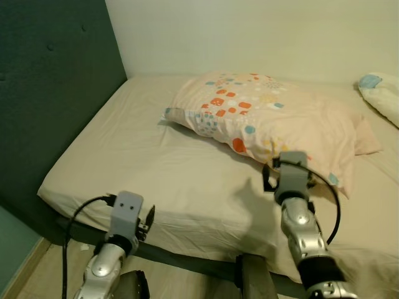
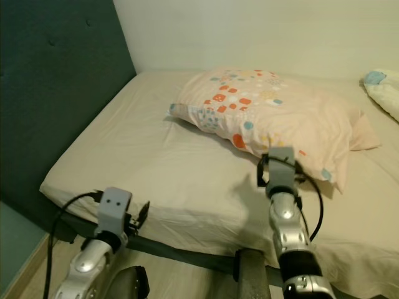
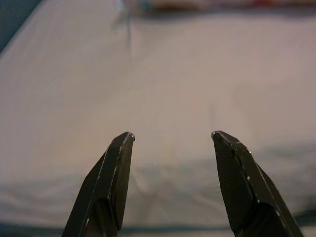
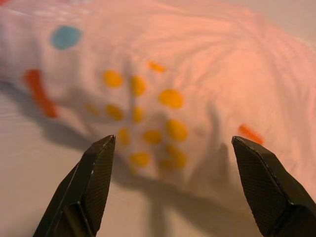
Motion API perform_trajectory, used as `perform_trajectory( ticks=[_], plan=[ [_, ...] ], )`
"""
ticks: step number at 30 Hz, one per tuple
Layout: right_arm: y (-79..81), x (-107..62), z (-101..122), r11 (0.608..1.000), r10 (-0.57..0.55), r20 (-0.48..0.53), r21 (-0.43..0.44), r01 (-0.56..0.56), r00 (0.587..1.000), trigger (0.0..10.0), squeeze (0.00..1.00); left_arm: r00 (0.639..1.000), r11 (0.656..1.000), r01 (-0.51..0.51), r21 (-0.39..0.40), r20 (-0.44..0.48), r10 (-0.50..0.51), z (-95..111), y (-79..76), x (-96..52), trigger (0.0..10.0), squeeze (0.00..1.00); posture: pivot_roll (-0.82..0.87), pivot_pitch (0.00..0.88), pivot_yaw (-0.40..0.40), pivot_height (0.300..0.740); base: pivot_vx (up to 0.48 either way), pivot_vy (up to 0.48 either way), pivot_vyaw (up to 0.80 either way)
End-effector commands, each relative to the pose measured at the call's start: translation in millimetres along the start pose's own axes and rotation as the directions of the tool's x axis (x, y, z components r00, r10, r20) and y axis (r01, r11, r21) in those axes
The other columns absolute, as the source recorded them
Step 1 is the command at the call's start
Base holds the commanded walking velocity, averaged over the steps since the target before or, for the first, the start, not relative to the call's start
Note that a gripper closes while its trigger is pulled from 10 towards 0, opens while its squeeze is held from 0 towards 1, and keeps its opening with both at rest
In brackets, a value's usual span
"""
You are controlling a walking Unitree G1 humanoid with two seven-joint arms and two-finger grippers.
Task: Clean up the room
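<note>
A peach pillow [image 1: 274, 118] with orange, blue and yellow spots lies across the middle of the bed [image 1: 143, 162], which has a beige sheet. My right gripper [image 4: 173, 140] is open and points at the pillow's near side from a short way off; nothing is between its fingers. In the eye views its wrist [image 1: 291, 176] hovers over the sheet just in front of the pillow. My left gripper [image 3: 172, 134] is open and empty at the bed's near edge, aimed across the bare sheet.
A dark teal padded headboard [image 1: 50, 93] runs along the left side of the bed. A white bundle with a blue patch [image 1: 381, 93] lies at the far right. The dark bed frame [image 1: 181, 261] and wooden floor [image 1: 37, 274] are below.
</note>
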State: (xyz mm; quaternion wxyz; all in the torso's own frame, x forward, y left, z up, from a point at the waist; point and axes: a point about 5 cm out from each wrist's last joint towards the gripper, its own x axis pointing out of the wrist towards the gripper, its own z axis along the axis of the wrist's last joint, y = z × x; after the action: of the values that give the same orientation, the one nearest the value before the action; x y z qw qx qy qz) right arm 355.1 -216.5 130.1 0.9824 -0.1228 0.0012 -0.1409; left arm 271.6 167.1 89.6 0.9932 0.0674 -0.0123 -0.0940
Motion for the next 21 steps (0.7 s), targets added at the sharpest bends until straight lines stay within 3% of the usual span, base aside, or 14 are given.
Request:
perform_trajectory(
  ticks=[1, 4, 6, 9, 11, 14, 15, 16, 21],
  plan=[
    [0.2, -0.9, -9, 1.0, -0.003, -0.03, -0.028, 0.002, 1.0, 10.0, 1.0, 1.0, 1.0, 0.012, 0.006, 0.019, -0.013, 4, 5.8, -2.4, 10.0, 0.0, -0.03, 0.192, 0.016, 0.567, 0.0, 0.0, 0.0],
    [-9.2, 7.3, -5, 0.994, -0.042, -0.031, -0.106, 0.039, 0.999, 10.0, 1.0, 0.997, 0.999, 0.054, -0.004, 0.057, -0.053, 13, 6.9, -3.6, 10.0, 0.0, -0.01, 0.231, 0.009, 0.567, 0.0, 0.0, 0.0],
    [-9.2, 7.3, -5, 0.994, -0.042, -0.031, -0.106, 0.039, 0.999, 10.0, 1.0, 0.997, 0.999, 0.054, -0.004, 0.057, -0.053, 13, 6.9, -3.6, 10.0, 0.0, -0.01, 0.231, 0.009, 0.567, 0.0, 0.0, 0.0],
    [-20.2, 16.5, 2, 0.975, -0.099, -0.015, -0.2, 0.094, 0.995, 10.0, 1.0, 0.988, 0.992, 0.123, -0.016, 0.099, -0.12, 27, 3.2, -7.7, 10.0, 0.0, 0.0, 0.266, 0.007, 0.567, 0.0, 0.0, 0.0],
    [-21.9, 18.6, 4, 0.972, -0.112, -0.008, -0.208, 0.108, 0.994, 10.0, 1.0, 0.986, 0.991, 0.131, -0.026, 0.107, -0.128, 30, 3.0, -8.4, 10.0, 0.0, 0.0, 0.269, 0.008, 0.567, 0.0, 0.0, 0.0],
    [-27.5, 21.4, 8, 0.967, -0.156, 0.004, -0.201, 0.153, 0.988, 10.0, 1.0, 0.986, 0.989, 0.125, -0.076, 0.122, -0.116, 35, 3.5, -8.9, 10.0, 0.0, 0.0, 0.27, 0.006, 0.567, 0.0, 0.0, 0.0],
    [-39.8, 23.9, 11, 0.955, -0.241, 0.01, -0.177, 0.239, 0.97, 10.0, 1.0, 0.985, 0.981, 0.126, -0.144, 0.132, -0.108, 39, 2.3, -10.2, 10.0, 0.0, 0.0, 0.265, 0.005, 0.567, 0.0, 0.0, 0.0],
    [-39.8, 23.9, 11, 0.955, -0.241, 0.01, -0.177, 0.239, 0.97, 10.0, 1.0, 0.985, 0.981, 0.126, -0.144, 0.132, -0.108, 39, 2.3, -10.2, 10.0, 0.0, 0.0, 0.265, 0.005, 0.567, 0.0, 0.0, 0.0],
    [-59.5, 25.3, 2, 0.914, -0.323, -0.052, -0.278, 0.297, 0.945, 10.0, 1.0, 0.981, 0.961, 0.168, -0.219, 0.135, -0.141, 40, -5.7, -14.4, 10.0, 0.0, 0.0, 0.254, 0.005, 0.567, 0.0, 0.0, 0.0]
  ],
)
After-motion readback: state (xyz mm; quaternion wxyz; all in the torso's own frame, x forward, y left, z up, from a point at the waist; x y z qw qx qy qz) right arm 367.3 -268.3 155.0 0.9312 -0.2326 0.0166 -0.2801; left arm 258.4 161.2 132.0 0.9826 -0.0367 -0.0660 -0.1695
